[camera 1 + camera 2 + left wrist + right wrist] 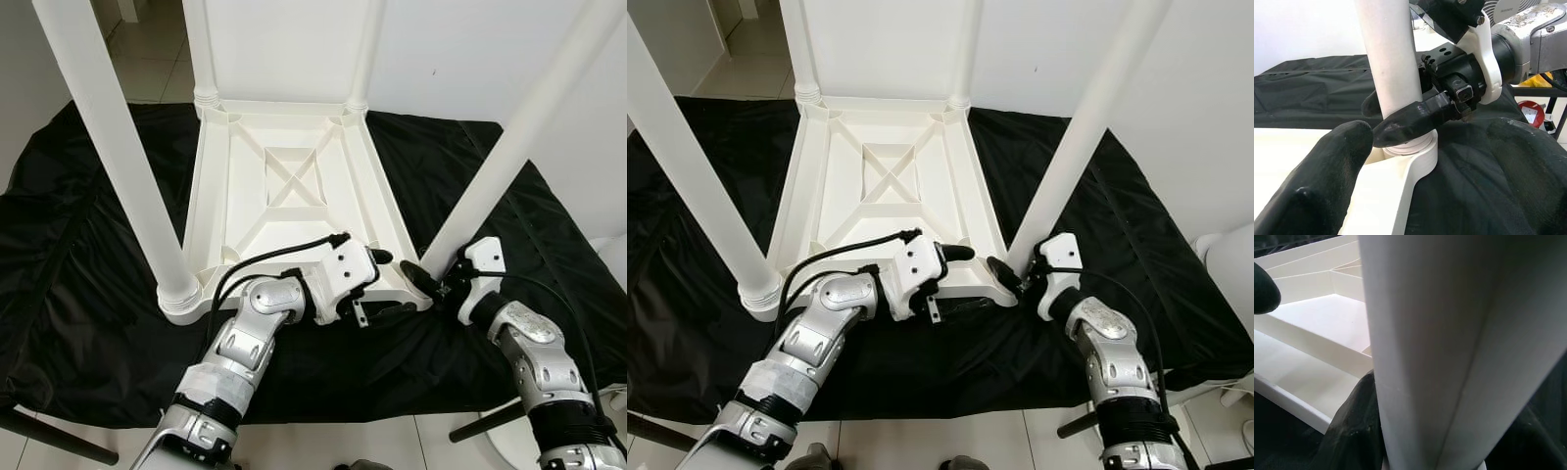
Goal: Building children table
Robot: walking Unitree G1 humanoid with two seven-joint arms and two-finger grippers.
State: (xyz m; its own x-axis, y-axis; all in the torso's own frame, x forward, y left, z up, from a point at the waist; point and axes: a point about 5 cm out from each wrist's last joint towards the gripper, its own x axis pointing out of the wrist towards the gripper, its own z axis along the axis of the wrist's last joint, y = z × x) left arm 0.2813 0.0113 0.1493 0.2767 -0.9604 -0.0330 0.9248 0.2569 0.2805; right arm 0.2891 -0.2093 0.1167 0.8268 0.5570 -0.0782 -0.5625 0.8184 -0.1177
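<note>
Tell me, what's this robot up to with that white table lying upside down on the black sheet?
It is putting together a small white table that lies upside down on a black cloth, its legs pointing up. The right gripper is clamped around the base of the near right leg, just above its corner socket. The left gripper rests by the table's near edge, next to that corner, fingers open. All four legs stand in their corners.
</note>
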